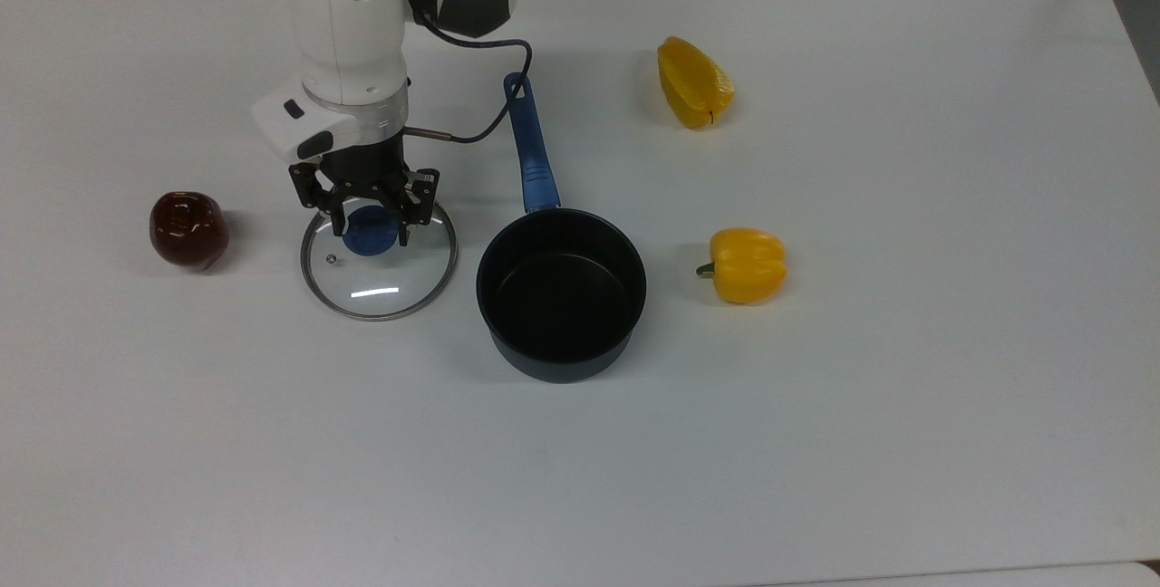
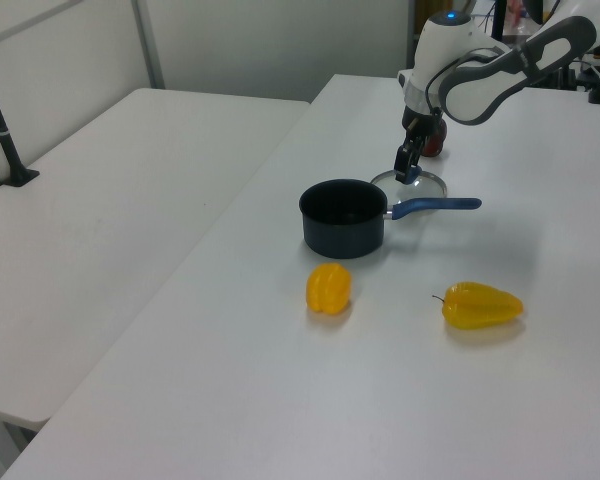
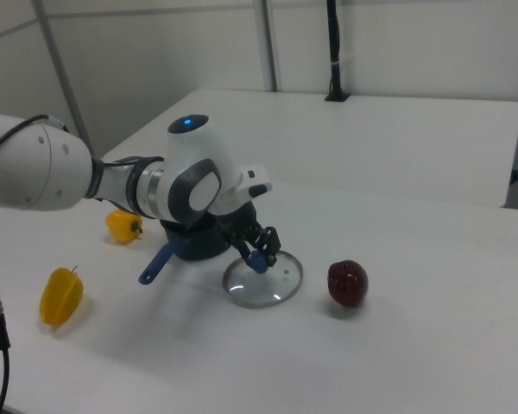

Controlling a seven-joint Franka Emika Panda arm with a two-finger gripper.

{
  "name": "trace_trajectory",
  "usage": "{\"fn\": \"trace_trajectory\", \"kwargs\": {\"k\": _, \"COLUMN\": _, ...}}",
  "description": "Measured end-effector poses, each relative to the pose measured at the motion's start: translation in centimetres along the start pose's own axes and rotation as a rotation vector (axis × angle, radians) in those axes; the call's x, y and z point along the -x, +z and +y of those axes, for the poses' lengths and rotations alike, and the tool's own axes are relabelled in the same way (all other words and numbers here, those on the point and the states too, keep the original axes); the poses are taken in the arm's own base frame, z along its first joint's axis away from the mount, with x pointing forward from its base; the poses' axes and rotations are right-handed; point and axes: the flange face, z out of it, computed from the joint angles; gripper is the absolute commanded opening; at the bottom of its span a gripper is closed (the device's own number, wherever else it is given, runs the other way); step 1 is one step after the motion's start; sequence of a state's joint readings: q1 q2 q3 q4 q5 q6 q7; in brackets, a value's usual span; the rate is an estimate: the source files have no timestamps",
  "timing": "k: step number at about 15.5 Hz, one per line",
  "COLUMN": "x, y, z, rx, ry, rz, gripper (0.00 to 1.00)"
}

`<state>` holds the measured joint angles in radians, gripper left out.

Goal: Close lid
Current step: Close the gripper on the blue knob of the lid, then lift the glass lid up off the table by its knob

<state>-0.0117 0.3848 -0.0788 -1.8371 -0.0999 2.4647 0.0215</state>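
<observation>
The lid (image 1: 381, 283), clear glass with a metal rim, lies flat on the white table just left of the pot in the top view. My gripper (image 1: 372, 229) stands straight down over its blue knob (image 1: 370, 235), one finger on each side and not yet closed on it. The black pot (image 1: 561, 293) sits open and empty, its blue handle (image 1: 529, 148) pointing toward the table's far edge. In the right view the gripper (image 3: 259, 257) has its fingers around the knob over the lid (image 3: 265, 285). In the left view the gripper (image 2: 408, 172) is low over the lid (image 2: 423, 184).
A dark red apple (image 1: 188, 229) rests left of the lid in the top view. Two yellow peppers (image 1: 694, 82) (image 1: 746, 264) lie to the right of the pot. The arm's cable (image 1: 489, 107) hangs near the pot handle.
</observation>
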Motion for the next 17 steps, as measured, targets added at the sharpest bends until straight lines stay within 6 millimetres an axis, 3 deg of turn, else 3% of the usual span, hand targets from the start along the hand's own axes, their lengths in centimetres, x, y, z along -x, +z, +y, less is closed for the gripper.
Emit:
{"fn": "trace_trajectory", "kwargs": {"k": 9, "x": 0.32, "y": 0.26, "z": 0.2, "rx": 0.002, "ry": 0.043, "rz": -0.028, "gripper": 0.73}}
{"fn": "trace_trajectory", "kwargs": {"k": 14, "x": 0.43, "y": 0.33, "z": 0.28, "rx": 0.003, "ry": 0.06, "rz": -0.039, "gripper": 0.44}}
{"fn": "trace_trajectory", "kwargs": {"k": 17, "x": -0.33, "y": -0.55, "z": 0.84, "rx": 0.005, "ry": 0.077, "rz": -0.017, "gripper": 0.38}}
